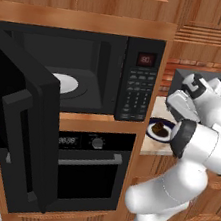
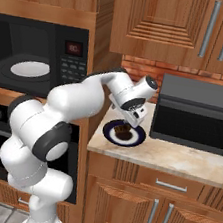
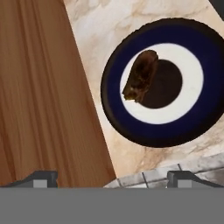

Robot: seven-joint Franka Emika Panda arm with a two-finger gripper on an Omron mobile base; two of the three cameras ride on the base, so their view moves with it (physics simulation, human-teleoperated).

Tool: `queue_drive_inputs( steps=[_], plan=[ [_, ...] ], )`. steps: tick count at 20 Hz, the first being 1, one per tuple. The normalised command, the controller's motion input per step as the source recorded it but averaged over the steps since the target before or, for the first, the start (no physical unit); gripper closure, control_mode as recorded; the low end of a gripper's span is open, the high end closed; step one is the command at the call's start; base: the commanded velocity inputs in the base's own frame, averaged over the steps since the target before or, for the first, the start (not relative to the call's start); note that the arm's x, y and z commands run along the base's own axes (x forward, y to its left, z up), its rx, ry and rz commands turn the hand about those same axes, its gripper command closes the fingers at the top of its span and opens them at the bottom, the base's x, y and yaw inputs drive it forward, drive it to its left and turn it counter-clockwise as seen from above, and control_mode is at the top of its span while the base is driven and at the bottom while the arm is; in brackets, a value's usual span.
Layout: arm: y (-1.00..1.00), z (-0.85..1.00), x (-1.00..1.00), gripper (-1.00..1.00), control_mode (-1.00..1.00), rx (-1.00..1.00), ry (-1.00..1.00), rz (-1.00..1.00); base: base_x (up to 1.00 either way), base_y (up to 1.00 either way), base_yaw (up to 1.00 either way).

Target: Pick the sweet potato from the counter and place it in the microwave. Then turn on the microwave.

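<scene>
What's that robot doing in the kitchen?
It is getting ready to pick up the sweet potato. The potato lies on a blue-rimmed plate on the counter, beside the wooden cabinet side. The robot's claw hovers just above the plate with its jaws wide open, holding nothing. The microwave to the left has its door swung open, and the white plate inside is bare, so the potato has not gone in yet.

The microwave (image 1: 78,72) cavity is left open by its swung-out door (image 1: 23,129); the sweet potato (image 3: 141,81) is flanked by a wooden panel (image 3: 43,87) and grey appliance (image 2: 198,116).
</scene>
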Motion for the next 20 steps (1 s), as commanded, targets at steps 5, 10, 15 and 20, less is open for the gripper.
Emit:
queue_drive_inputs(
  steps=[5, 10, 15, 20],
  plan=[
    [0.00, -0.12, 0.21, -1.00, -1.00, 0.00, 0.00, 0.00, 0.00, 0.00, 0.00],
    [0.00, -0.10, 0.17, -1.00, -1.00, 0.00, 0.00, 0.00, 0.00, 0.00, 0.00],
    [-0.03, -0.09, 0.14, -1.00, -1.00, 0.00, 0.02, 0.00, 0.00, 0.00, 0.00],
    [-0.04, -0.14, 0.12, -1.00, -1.00, 0.00, 0.01, 0.00, 0.00, 0.00, 0.00]
  ],
)
